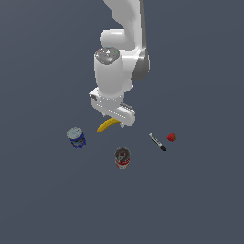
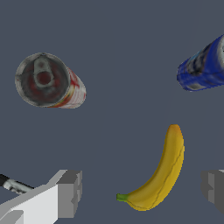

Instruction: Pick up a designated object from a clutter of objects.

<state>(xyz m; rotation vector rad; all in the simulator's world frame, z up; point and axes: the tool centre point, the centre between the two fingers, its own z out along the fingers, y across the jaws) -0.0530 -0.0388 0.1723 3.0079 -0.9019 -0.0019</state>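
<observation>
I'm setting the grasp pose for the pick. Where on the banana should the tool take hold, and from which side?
Probably the thick middle of the banana, from straight above, with the open tool closing across its narrow width. It lies flat, apart from the red can and blue can, so the approach looks unobstructed.

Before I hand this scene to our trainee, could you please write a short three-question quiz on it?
1. True or false: the gripper is shut on the banana.
2. In the exterior view, which lies nearest the strawberry: A) blue can, B) marker, C) red can?
3. Fill in: the cans stand ____ on the floor.

Key: 1. False, the jaws stand open either side of it. 2. B. 3. upright.
</observation>
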